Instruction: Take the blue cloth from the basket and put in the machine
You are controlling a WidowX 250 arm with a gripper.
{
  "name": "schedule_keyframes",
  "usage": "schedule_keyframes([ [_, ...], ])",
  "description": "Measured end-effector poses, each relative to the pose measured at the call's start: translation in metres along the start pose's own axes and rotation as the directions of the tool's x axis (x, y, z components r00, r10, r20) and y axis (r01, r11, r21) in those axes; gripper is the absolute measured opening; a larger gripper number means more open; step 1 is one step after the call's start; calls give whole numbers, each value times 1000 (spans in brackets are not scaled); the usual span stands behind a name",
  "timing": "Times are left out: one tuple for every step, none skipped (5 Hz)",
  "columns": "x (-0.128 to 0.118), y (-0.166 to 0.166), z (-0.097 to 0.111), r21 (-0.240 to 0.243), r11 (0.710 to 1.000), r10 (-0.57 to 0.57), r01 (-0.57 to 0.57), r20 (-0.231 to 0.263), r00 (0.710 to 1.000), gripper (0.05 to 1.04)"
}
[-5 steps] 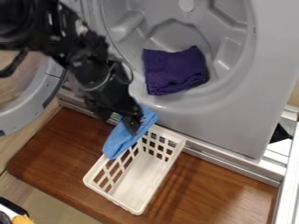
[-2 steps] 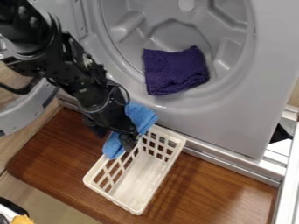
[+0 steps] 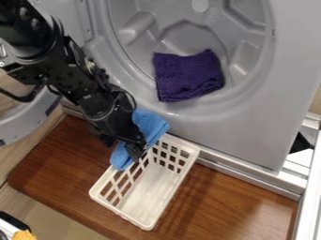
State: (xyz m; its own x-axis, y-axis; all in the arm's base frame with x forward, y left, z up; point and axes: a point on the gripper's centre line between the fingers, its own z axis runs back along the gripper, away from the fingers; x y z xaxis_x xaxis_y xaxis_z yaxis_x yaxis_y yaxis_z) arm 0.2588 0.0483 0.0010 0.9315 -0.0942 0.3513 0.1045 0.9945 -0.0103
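Note:
Over the upper left rim of the white basket (image 3: 149, 220), the black gripper (image 3: 133, 152) hangs down from the upper left, its tip against the blue cloth (image 3: 150, 125). The cloth drapes along the basket's upper left side, and the gripper covers its middle. Whether the fingers are open or shut on the cloth I cannot tell. Above and to the right is the grey machine (image 3: 251, 126) with its round opening, where a folded purple cloth (image 3: 188, 77) lies.
The basket stands on a brown wooden board (image 3: 232, 201) in front of the machine. At the left is the machine's round door (image 3: 28, 123), partly behind the arm. A metal ledge (image 3: 248, 176) runs between board and machine. A yellow item (image 3: 24, 235) shows at the lower left corner.
The gripper has come down and slightly left over the cloth, with only a small shift since the middle frame. More of the cloth's upper part shows now. The basket has stayed put.

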Motion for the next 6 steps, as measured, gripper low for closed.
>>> schedule_keyframes([
  [2, 3, -2, 19, 1000, -10, 10, 5, 1000, 661],
  [3, 2, -2, 13, 1000, -4, 4, 11, 1000, 359],
  [1, 1, -1, 0, 1000, -5, 5, 7, 1000, 147],
  [2, 5, 13, -7, 1000, 6, -6, 13, 1000, 59],
  [8, 10, 42, -27, 999, 47, -45, 77, 996, 53],
  [20, 12, 80, -61, 996, 78, -67, 201, 977, 53],
])
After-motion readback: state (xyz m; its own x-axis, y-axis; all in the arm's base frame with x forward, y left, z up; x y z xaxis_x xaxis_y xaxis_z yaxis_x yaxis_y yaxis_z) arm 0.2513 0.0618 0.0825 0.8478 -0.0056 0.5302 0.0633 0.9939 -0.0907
